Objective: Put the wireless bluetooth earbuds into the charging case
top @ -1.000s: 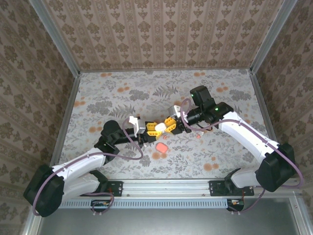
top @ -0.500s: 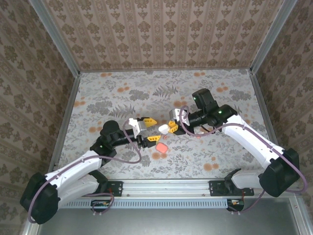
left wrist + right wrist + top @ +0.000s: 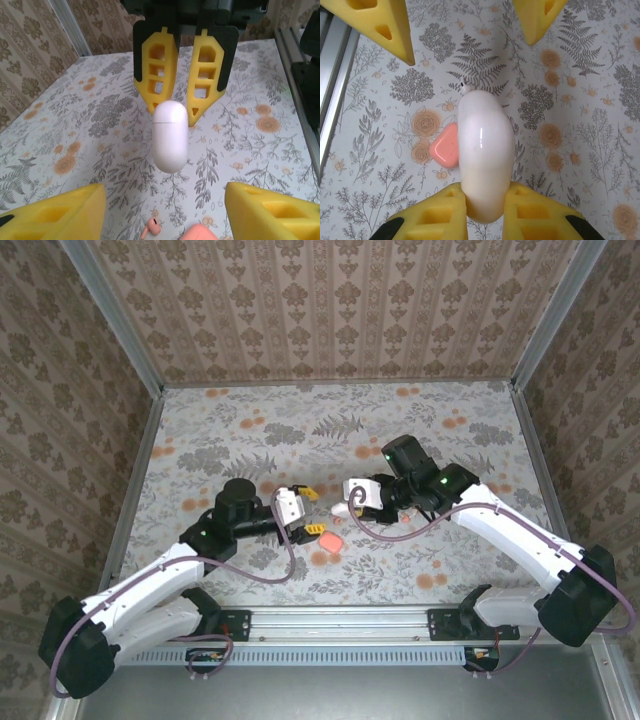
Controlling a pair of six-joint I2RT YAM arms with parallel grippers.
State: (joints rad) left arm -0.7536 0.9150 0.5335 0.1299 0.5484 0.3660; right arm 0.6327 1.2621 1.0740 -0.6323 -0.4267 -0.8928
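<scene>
A white, closed, pill-shaped case [image 3: 485, 150] hangs above the flowered table, with my right gripper [image 3: 485, 210] shut on its near end. From the left wrist view that case [image 3: 170, 135] points toward me between the right gripper's yellow fingers [image 3: 159, 75]. My left gripper [image 3: 162, 210] stands open just short of it, with nothing between its fingers. On the table below lie a pink earbud [image 3: 152, 229] and a pink case [image 3: 202, 234]. From above, the left gripper [image 3: 315, 512] and the white case [image 3: 342, 508] sit a little apart, with the pink case [image 3: 330, 540] in front of them.
The pink case [image 3: 445, 146] lies flat just left of the held white case. A tiny pale tip [image 3: 465, 86] pokes out past the white case's far end. The left gripper's fingers [image 3: 375, 25] reach in from the top edge. A metal rail [image 3: 300, 85] runs along the table's edge.
My left gripper has let go of the white case and opened. The right gripper keeps the case and has shifted slightly.
</scene>
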